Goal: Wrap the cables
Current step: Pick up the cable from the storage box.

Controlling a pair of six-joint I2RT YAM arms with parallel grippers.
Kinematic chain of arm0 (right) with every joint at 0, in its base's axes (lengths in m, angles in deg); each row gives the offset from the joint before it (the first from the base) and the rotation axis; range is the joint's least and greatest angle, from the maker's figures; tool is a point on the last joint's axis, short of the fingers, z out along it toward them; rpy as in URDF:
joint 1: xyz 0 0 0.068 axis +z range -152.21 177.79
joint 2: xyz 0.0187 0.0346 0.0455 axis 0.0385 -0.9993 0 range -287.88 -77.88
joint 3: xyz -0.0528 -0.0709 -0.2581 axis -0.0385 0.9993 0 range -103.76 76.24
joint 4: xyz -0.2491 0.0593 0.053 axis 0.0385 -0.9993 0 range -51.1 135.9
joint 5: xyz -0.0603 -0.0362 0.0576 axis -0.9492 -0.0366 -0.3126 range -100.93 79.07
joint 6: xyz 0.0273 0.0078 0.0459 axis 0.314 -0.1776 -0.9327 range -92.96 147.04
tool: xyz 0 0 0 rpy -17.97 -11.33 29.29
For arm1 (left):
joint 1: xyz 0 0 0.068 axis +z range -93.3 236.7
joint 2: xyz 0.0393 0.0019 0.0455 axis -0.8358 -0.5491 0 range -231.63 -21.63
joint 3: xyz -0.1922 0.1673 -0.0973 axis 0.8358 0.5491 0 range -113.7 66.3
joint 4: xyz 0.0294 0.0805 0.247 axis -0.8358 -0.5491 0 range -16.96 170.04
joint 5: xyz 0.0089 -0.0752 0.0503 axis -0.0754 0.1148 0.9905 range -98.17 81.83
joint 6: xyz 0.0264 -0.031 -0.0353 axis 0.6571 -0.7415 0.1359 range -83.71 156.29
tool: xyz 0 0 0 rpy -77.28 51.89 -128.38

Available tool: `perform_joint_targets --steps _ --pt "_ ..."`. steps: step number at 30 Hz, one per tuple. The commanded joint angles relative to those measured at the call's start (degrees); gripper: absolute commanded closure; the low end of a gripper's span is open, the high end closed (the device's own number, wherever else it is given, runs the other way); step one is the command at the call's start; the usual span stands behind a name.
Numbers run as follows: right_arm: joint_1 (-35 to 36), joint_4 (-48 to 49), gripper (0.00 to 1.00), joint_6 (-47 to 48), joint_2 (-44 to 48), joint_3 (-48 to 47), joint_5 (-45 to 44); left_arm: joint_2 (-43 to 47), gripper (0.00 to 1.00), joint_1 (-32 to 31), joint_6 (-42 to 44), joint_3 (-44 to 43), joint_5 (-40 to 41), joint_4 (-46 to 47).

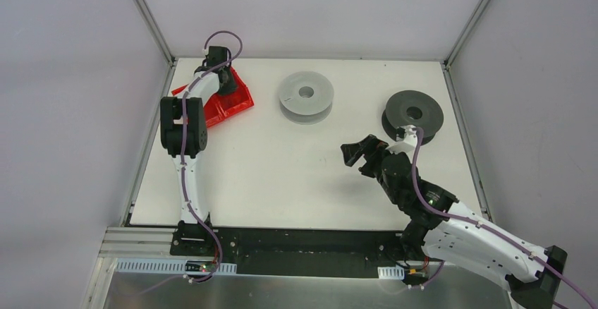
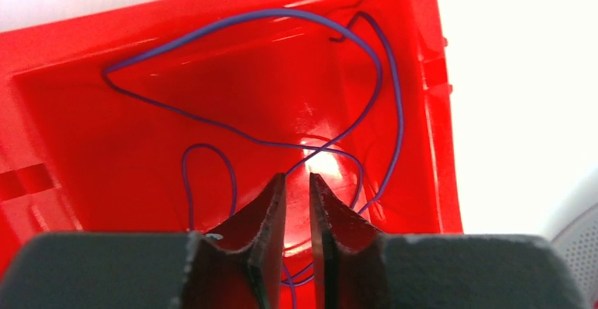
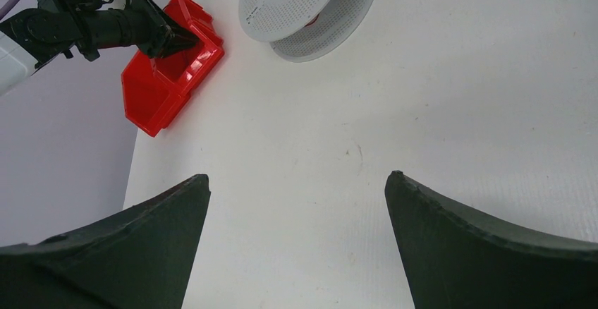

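The cables (image 2: 296,11) are thin dark purple wire lying in loose loops inside a red bin (image 2: 70,132). The bin stands at the table's far left (image 1: 240,101) and shows in the right wrist view (image 3: 159,94). My left gripper (image 2: 296,176) reaches down into the bin (image 1: 227,76). Its jaws stand close together with a narrow gap, and wire loops run under and between the fingers low down. I see no wire pinched. My right gripper (image 3: 296,176) is wide open and empty above bare table, near the right middle (image 1: 352,152).
A light grey spool (image 1: 305,96) lies flat at the back centre, also in the right wrist view (image 3: 310,2). A dark grey spool (image 1: 412,115) lies at the back right, just behind my right wrist. Frame posts and walls ring the white table (image 1: 282,182).
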Motion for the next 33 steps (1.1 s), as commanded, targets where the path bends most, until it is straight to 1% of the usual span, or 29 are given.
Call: perform_joint_targets --steps 1,4,14,21,26,33 --pt "-0.2 2.3 0.01 0.4 0.5 -2.0 -0.8 5.8 0.81 0.1 -0.6 -0.5 7.1 -1.1" --pt "-0.3 2.6 0.01 0.4 -0.2 -2.3 -0.4 6.7 0.79 0.0 -1.4 0.1 8.9 -1.8" --pt "-0.2 2.5 0.01 1.0 0.7 -1.7 -0.2 7.4 0.79 -0.1 -2.4 3.4 11.8 -2.9" --pt "-0.2 2.5 0.01 1.3 2.8 -1.3 -0.9 5.5 0.79 0.0 -3.7 3.1 10.6 -4.0" --pt "-0.3 2.1 0.01 1.5 3.2 -1.0 -1.1 4.9 0.78 -0.2 -4.3 3.3 12.5 -5.1" --pt "-0.2 2.1 0.01 1.8 3.3 -1.3 -1.3 3.5 0.77 -1.2 -3.3 1.0 15.1 -7.9"
